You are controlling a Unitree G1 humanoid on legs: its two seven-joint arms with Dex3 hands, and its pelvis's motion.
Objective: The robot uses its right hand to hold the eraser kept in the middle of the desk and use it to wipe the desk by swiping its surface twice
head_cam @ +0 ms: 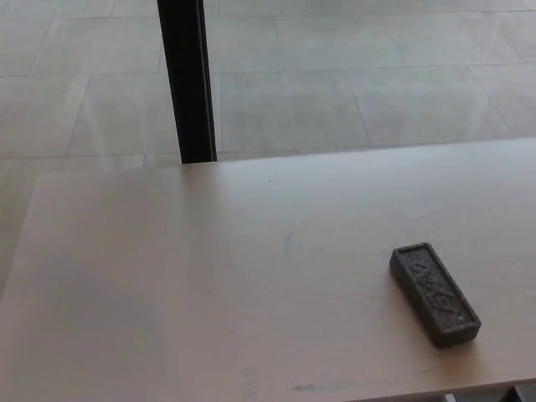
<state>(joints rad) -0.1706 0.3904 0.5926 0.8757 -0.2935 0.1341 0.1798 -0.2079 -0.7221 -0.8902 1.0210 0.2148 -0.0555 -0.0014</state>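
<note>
The eraser [435, 294] is lying flat on the desk [209, 285], toward the right side of the head view and close to the near edge, its long axis running from upper left to lower right. It is a dark grey, felt-like block, and raised lettering is running along its top face — too blurred to read, so no brand can be made out. Nothing is touching it.

Neither the left hand nor the right hand is showing anywhere in the picture, so whether their fingers are apart or closed cannot be told.

The desk is pale and light-toned, and faint greenish marks are showing on it: a short curved stroke near the middle and a smudge by the near edge [306, 388]. Behind the far edge a black upright post [186, 79] is standing on a floor of large grey tiles [377, 92] — it is rising out of the top of the frame.
</note>
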